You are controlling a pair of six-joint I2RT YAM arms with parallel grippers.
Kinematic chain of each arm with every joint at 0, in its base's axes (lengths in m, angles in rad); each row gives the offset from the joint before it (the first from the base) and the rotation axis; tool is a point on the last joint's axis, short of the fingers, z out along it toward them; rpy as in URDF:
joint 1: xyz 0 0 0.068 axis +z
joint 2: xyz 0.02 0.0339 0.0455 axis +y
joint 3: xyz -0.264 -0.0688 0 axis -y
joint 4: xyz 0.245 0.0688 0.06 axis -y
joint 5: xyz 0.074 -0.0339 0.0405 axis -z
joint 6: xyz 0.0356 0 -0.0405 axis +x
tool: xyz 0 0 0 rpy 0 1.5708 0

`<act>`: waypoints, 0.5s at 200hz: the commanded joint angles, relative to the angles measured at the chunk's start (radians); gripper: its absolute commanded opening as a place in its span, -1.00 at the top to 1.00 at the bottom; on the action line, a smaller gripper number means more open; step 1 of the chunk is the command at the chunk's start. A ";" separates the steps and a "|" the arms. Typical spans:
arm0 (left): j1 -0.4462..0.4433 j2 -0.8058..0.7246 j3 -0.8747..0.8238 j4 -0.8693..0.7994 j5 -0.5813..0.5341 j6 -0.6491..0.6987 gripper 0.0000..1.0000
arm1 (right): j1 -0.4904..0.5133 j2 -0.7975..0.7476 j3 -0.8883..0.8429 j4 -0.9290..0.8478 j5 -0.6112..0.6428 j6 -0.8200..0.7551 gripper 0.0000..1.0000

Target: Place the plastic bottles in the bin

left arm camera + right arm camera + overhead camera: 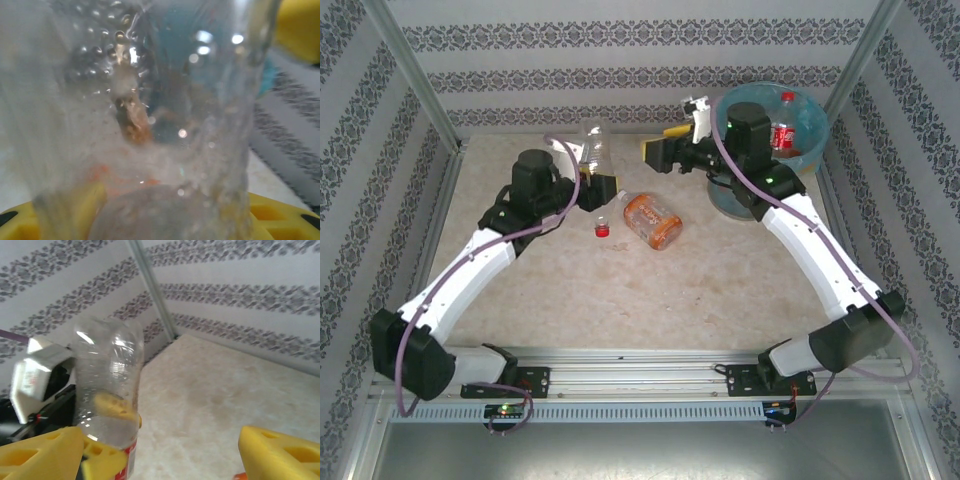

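Left gripper (600, 188): jaws clamped on a clear bottle (592, 145), raised over the tabletop (570, 300), well short of the bin (817, 150). Right gripper (665, 143): jaws wide, near the bottle. Risk: if handed over, the thin wall could buckle or slip, dropping it.

I count three plastic bottles for sure. One is a clear bottle (592, 143). One is an orange bottle (653, 220). One is a red-label bottle (782, 134) with a red cap. The little red-capped thing (602, 229) is the lower end of the clear bottle. I count one bin (752, 92). I count two arms, the left arm (470, 265) and the right arm (812, 248). Each arm has one gripper, so that makes two: the left gripper (592, 180) and the right gripper (665, 148).
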 commanded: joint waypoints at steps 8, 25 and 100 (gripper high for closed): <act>-0.021 -0.038 -0.062 0.276 0.148 0.004 -0.07 | 0.025 0.021 0.054 0.036 -0.142 0.058 -0.65; -0.035 -0.039 -0.054 0.283 0.199 0.007 -0.04 | 0.039 0.035 0.062 0.034 -0.199 0.064 -0.65; -0.071 0.000 -0.016 0.312 0.350 -0.017 -0.03 | 0.116 0.092 0.100 0.033 -0.291 0.057 -0.64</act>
